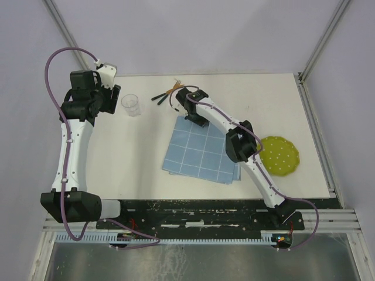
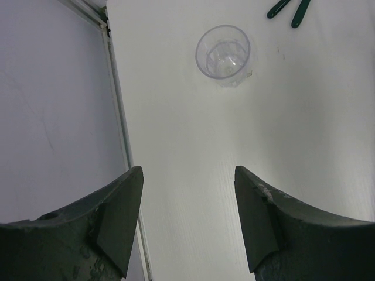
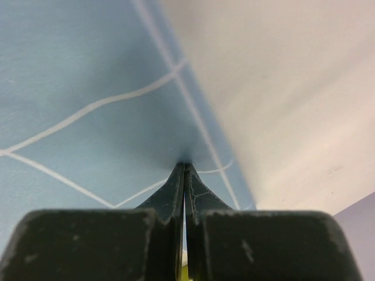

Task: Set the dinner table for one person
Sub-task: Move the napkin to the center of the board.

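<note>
We see the left gripper (image 2: 187, 171), jaws apart, over the dinner table (image 2: 176, 123); a clear cup (image 2: 223, 54) stands near two green handles (image 2: 300, 13).

The left arm (image 1: 69, 153) rises from its base at the near left edge of the table (image 1: 140, 170) and leans toward the far left corner, its wrist bent over. The left gripper (image 2: 188, 175) slants down, jaws wide apart with nothing between them. The right arm (image 1: 261, 172) stretches low and diagonally from the near right toward the middle of the far edge. The right gripper (image 3: 184, 168) points down, its fingers pressed together.
</note>
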You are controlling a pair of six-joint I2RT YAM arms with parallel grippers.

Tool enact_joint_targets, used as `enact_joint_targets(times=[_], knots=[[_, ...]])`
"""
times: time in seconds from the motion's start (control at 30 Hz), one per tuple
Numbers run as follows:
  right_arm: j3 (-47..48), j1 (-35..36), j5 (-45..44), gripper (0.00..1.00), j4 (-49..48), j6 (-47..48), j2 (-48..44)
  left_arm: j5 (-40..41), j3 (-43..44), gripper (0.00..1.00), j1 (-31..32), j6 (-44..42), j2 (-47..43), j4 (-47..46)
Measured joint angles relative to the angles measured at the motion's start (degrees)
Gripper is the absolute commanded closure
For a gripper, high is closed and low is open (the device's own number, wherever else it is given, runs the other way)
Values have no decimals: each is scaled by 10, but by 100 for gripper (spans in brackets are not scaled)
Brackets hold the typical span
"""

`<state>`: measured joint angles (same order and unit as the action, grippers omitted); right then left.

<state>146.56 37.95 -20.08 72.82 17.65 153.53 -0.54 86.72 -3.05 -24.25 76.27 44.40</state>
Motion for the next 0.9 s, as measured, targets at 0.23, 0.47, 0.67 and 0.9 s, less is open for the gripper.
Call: enact_joint_targets(times=[0.23,0.47,0.67,0.9], knots=[[-101,-25,22,98,-30,-13,-130,-10,1,29,3,-1,0,1],[-282,-41,111,98,16,-11,-402,-12,-35,29,43,-21,0,2],[-454,-42,197,98,63,-9,-497,5,-103,31,120,-43,0,3],[-603,-43,236,98,78,-13,-503,21,-135,32,138,-44,12,11]])
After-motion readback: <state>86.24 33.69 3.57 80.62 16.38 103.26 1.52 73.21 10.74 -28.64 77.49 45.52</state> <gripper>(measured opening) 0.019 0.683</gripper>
